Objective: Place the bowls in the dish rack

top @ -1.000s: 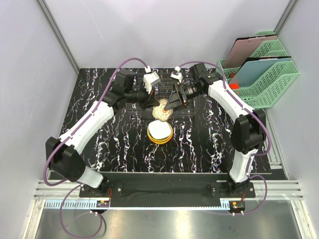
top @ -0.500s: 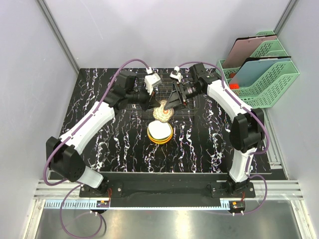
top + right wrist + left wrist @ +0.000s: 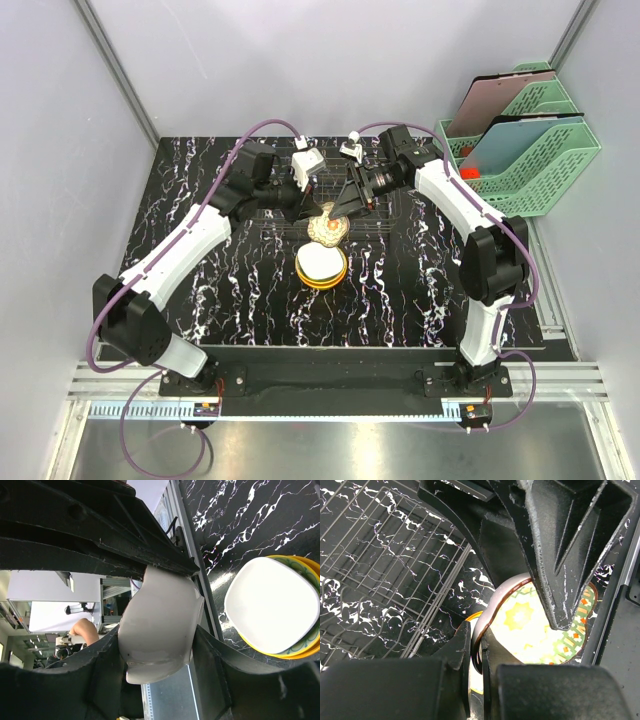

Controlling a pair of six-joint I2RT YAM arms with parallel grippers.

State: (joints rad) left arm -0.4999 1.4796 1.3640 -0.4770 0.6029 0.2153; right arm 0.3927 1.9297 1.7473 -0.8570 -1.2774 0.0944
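We have the patterned bowl (image 3: 326,226) lifted off the surface (image 3: 420,290) and tipped up on edge over the near edge of the rack (image 3: 380,555). Only the left arm holds it so far. The left gripper (image 3: 476,647) is nearly shut, pinching the dark rim between its fingers, and from that side we see the yellow and green inside. The right gripper (image 3: 157,630) sits wider, its fingers still closing on either side of the bowl's plain cream outside. So the hollow faces the left arm and the back faces the right arm.

What the next move turns on, we judge, is that the rack's wires run away from the bowl on its far side, partly under the left arm. The bowl has to go in that direction and stay on edge to drop between the wires. Neither arm is nearer, though only the left grips it so far. We read this as a handover or a shared placing, and one gripper must let go before the other can set the bowl down.

The stack (image 3: 321,266), white bowl on top, waits on the surface just near of the rack, not yet loaded.
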